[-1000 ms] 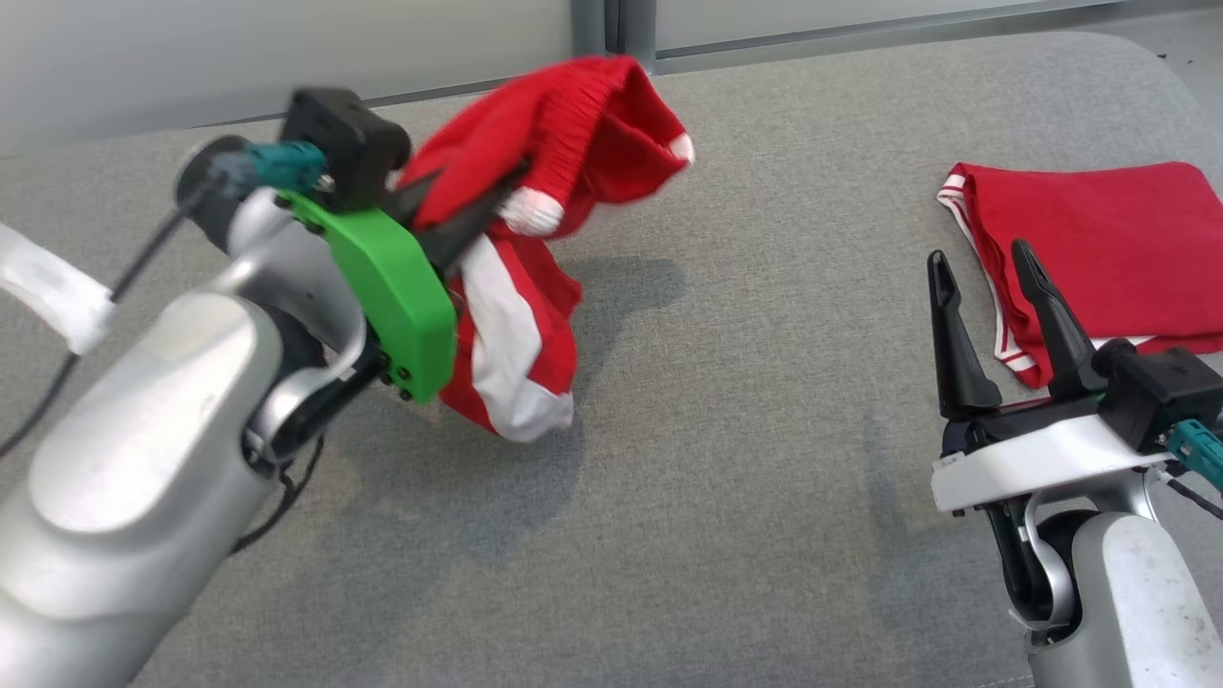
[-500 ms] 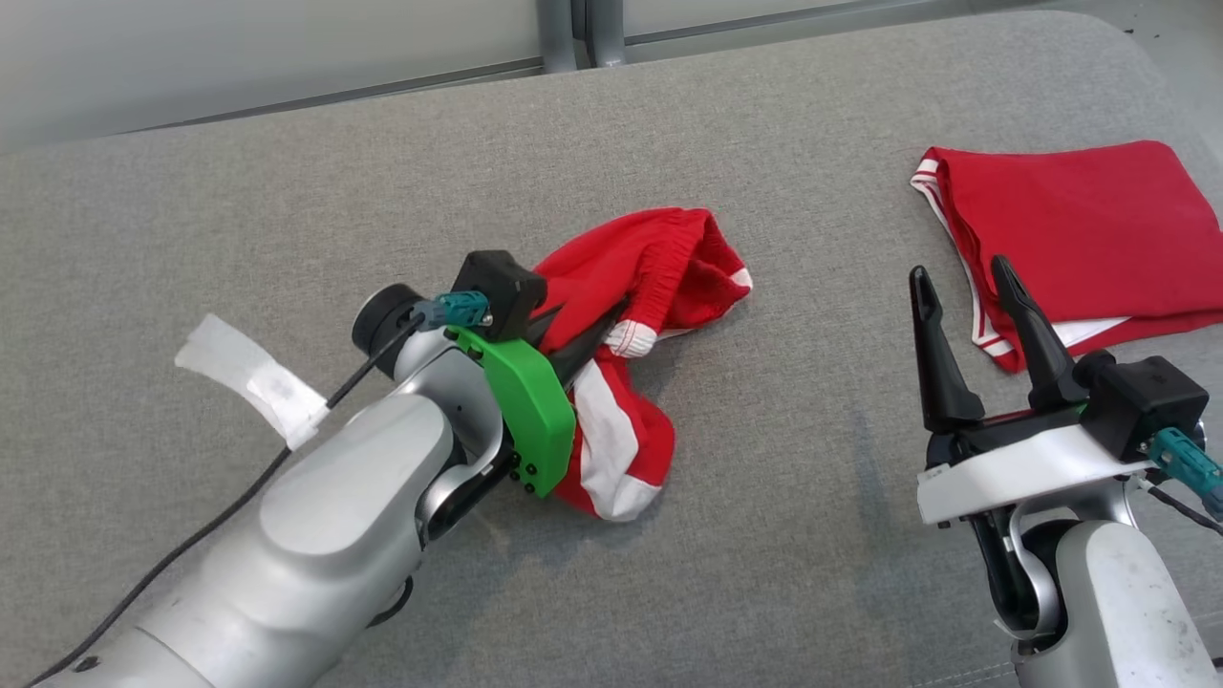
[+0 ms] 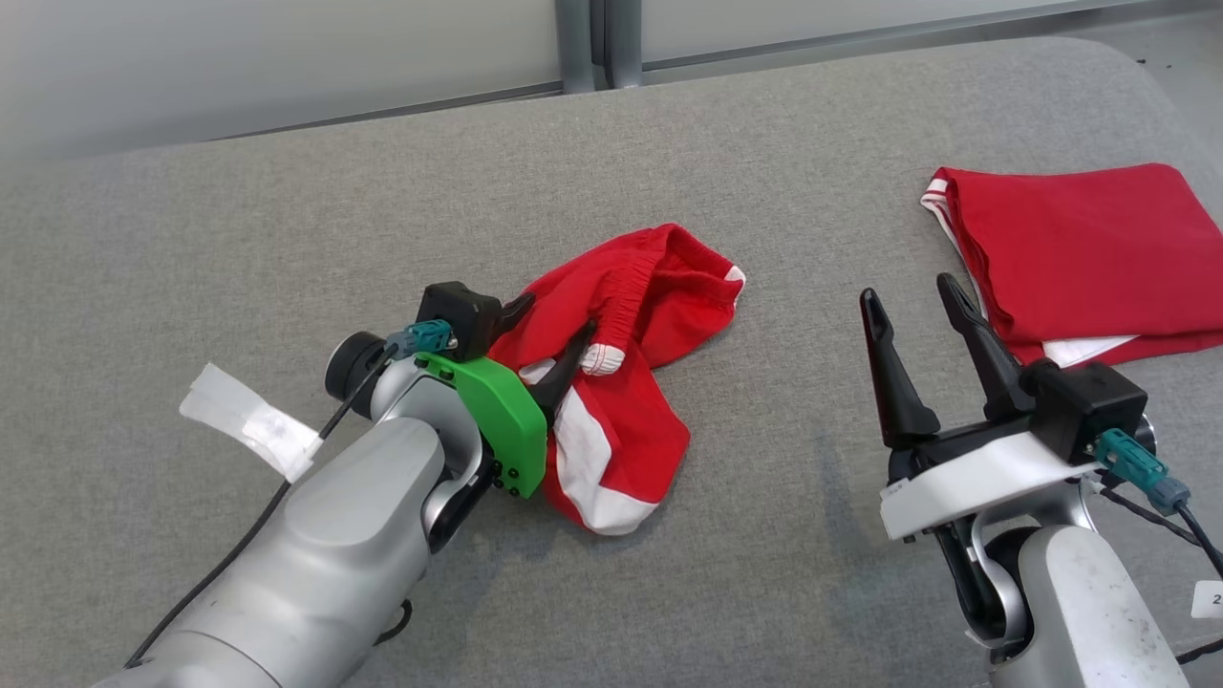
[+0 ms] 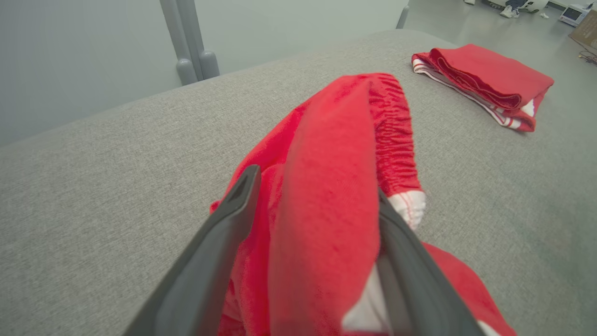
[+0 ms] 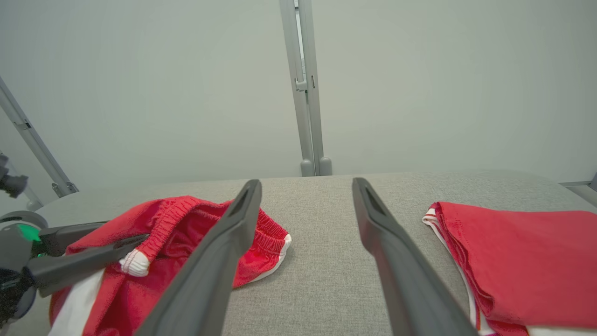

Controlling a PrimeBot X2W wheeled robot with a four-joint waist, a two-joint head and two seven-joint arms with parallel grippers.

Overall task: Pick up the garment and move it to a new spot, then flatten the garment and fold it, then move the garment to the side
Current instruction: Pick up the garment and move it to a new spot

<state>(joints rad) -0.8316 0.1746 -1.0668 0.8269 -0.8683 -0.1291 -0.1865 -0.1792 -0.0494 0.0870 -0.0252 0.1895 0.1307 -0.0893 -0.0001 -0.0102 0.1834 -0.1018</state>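
Since the crumpled red garment (image 3: pixel 650 315) lay heaped on the grey surface (image 3: pixel 287 239), well apart from the folded red pile (image 3: pixel 1080 248), the step in hand looked like letting go at the new spot before any flattening. To do that well, the left tool (image 3: pixel 554 317) would do best to draw straight back along its own fingers (image 4: pixel 406 261), low and slow. That way the fold between them would slip free and not drag the heap along. The elastic waistband (image 3: pixel 626 291), on the side of the heap towards the folded pile, seemed the sensible edge to take next for spreading.

The left tool's jaws stood spread wide and released. A thick fold of red cloth lay loosely between them, resting against one finger, and nothing was pinched. The right tool (image 3: pixel 908 290) hovered between the garment and the folded pile, nearer the pile, its jaws wide apart, empty and touching nothing.
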